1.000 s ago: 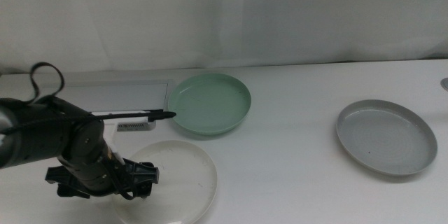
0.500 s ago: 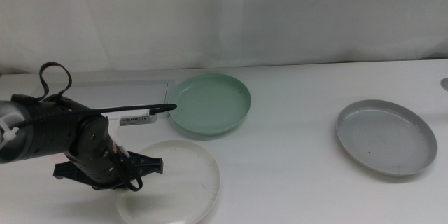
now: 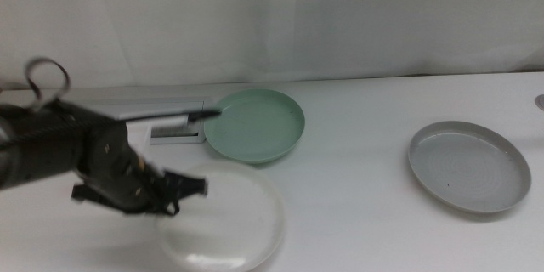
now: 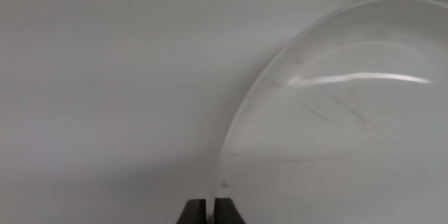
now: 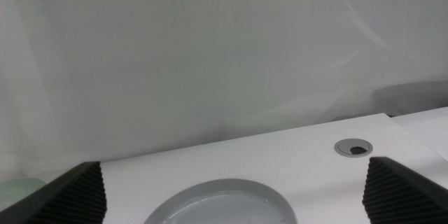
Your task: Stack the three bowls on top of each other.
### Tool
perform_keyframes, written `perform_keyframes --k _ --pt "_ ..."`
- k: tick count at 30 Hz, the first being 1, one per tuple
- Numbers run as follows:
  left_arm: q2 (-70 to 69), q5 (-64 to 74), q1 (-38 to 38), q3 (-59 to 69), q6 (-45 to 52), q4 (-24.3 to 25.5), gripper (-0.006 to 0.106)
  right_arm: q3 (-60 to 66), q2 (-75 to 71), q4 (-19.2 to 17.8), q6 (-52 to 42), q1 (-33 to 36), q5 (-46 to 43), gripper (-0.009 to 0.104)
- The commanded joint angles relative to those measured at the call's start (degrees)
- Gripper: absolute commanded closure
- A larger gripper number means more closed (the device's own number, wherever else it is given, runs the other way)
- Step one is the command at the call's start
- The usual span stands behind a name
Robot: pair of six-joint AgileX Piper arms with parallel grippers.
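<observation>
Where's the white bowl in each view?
Middle view: white bowl low and left of centre, its left rim clamped by the left gripper.
Left wrist view: it fills the right side, rim between the jaws.
Right wrist view: not visible; only the grey bowl and a sliver of the mint green one.
Shared landmark: mint green bowl, a sliver in the right wrist view.

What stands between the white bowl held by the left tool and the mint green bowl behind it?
Nothing visible. The left tool grips the rim of the shallow round white bowl, and only bare white table separates it from the round mint green bowl. The grey ringed bowl lies far to the right.
</observation>
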Motion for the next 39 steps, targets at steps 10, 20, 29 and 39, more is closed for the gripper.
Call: perform_keyframes --k 10,20,29,39 --pt "-5.38 4.35 -13.15 -11.5 -0.64 -3.83 0.103 2.21 -0.27 0.0 -0.23 0.23 -0.62 -0.008" --pt "3.49 0.42 -16.54 -11.5 -1.37 -4.67 0.103 2.21 -0.27 0.0 -0.23 0.23 -0.5 -0.008" --pt "10.45 0.32 -16.54 -11.5 -1.02 -4.67 0.103 2.21 -0.27 0.0 -0.23 0.23 -0.5 -0.008" --pt "10.72 -0.91 -16.54 -11.5 -0.37 -4.78 0.084 2.21 -0.27 0.0 -0.23 0.23 -0.5 -0.008"
